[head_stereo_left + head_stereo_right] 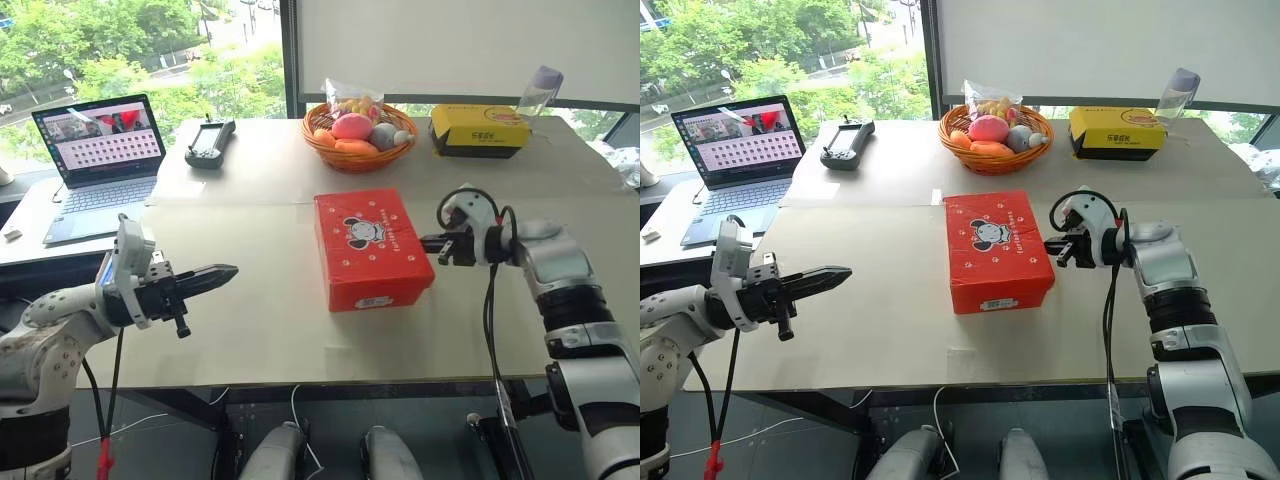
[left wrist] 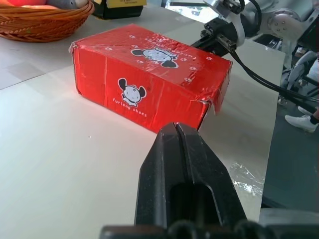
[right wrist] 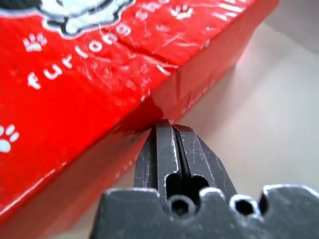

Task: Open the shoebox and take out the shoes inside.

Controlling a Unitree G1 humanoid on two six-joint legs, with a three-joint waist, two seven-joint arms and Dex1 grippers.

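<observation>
The red shoebox (image 1: 370, 247) lies shut in the middle of the table, its lid with the cartoon mouse facing up. My right gripper (image 1: 426, 241) is shut, and its tips press against the box's right side just under the lid's edge (image 3: 159, 112). Well to the left of the box, my left gripper (image 1: 228, 271) hangs above the table, shut and holding nothing, pointing toward the box (image 2: 149, 82). The shoes are hidden inside the closed box.
A wicker basket (image 1: 358, 150) of fruit and a yellow box (image 1: 478, 130) stand behind the shoebox, with a plastic bottle (image 1: 538, 92) at the back right. An open laptop (image 1: 100, 160) and a black controller (image 1: 209, 142) sit at the back left.
</observation>
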